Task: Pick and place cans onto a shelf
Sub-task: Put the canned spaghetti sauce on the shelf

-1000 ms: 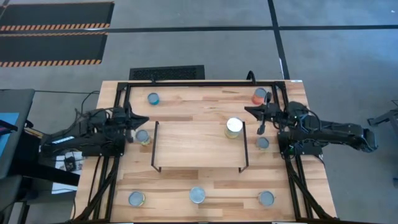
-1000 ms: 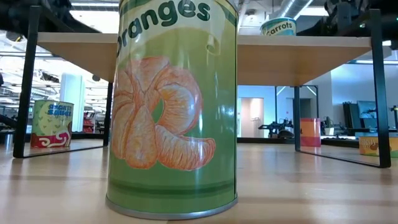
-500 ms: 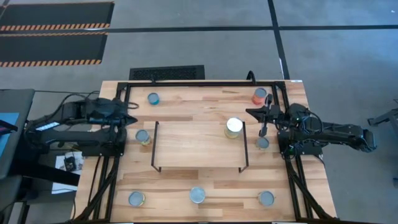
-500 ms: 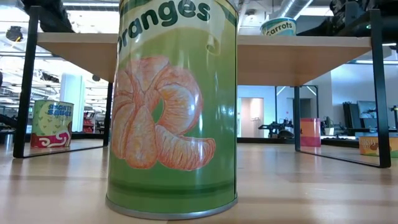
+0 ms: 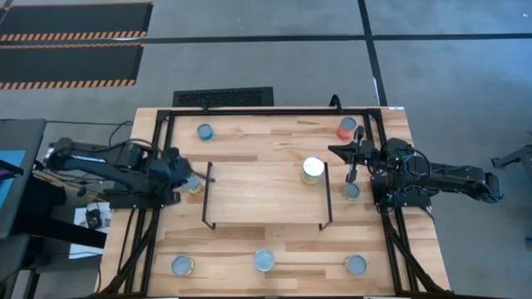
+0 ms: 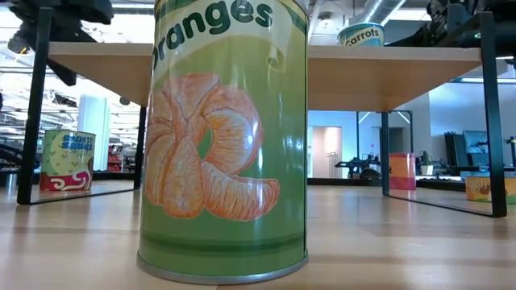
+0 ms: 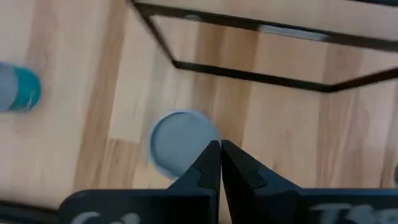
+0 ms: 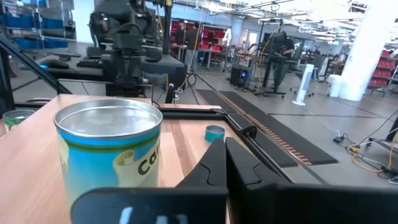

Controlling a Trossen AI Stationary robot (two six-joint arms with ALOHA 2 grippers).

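The shelf (image 5: pixel 266 195), a low light-wood platform on black wire legs, stands mid-table. A carrots can (image 5: pixel 313 170) stands on its top near the right end. My left gripper (image 5: pixel 199 177) is shut and tipped steeply down, hovering over a silver-topped can (image 7: pixel 180 142) that stands on the table beside the shelf's left legs. My right gripper (image 5: pixel 333 149) is shut and level, just right of the carrots can (image 8: pixel 109 155) and apart from it. More cans stand on the table: a teal one (image 5: pixel 205 131), an orange-red one (image 5: pixel 347 127) and one at the right (image 5: pixel 352 190).
Three cans stand along the near edge (image 5: pixel 183 266), (image 5: pixel 263 260), (image 5: pixel 356 265). The middle one, an oranges can (image 6: pixel 222 137), fills the low view. A black frame (image 5: pixel 274 110) rims the table. Bare wood lies between the shelf and the near cans.
My left gripper has sunk from pointing level and tipped steeply down. It has swung toward the shelf and now hangs over the can by the shelf's left legs, shut all the while. No can has moved.
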